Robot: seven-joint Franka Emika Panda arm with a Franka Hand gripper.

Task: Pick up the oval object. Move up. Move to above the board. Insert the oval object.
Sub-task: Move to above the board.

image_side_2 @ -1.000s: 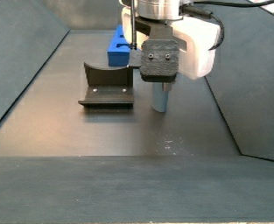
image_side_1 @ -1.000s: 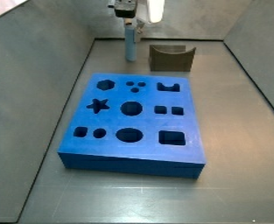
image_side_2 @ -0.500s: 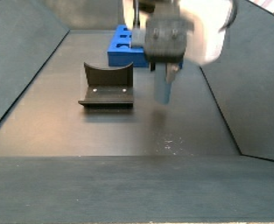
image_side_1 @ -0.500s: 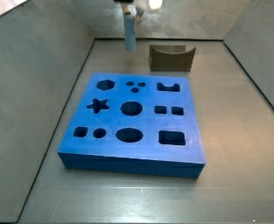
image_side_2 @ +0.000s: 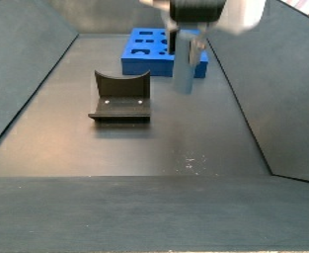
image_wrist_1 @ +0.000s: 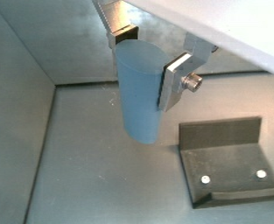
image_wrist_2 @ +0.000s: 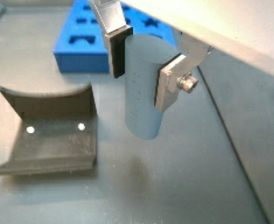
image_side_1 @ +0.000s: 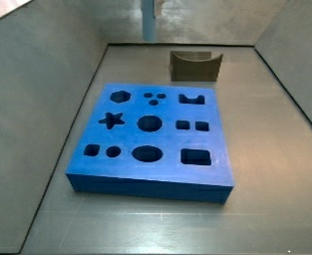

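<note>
My gripper is shut on the oval object, a tall pale grey-blue peg, and holds it upright well above the floor. Both wrist views show the silver fingers clamping its upper part. In a side view the peg hangs in the air in front of the board, with the gripper at the top edge. In a side view only the peg's lower end shows at the top edge, behind the bright-blue board with its dark cut-out holes; the gripper is out of view there.
The dark fixture stands on the floor behind the board, also seen in a side view and both wrist views. Grey walls enclose the floor.
The gripper has risen with the oval object, lifting it off the floor beside the fixture; it now hangs high, mostly out of one side view.
</note>
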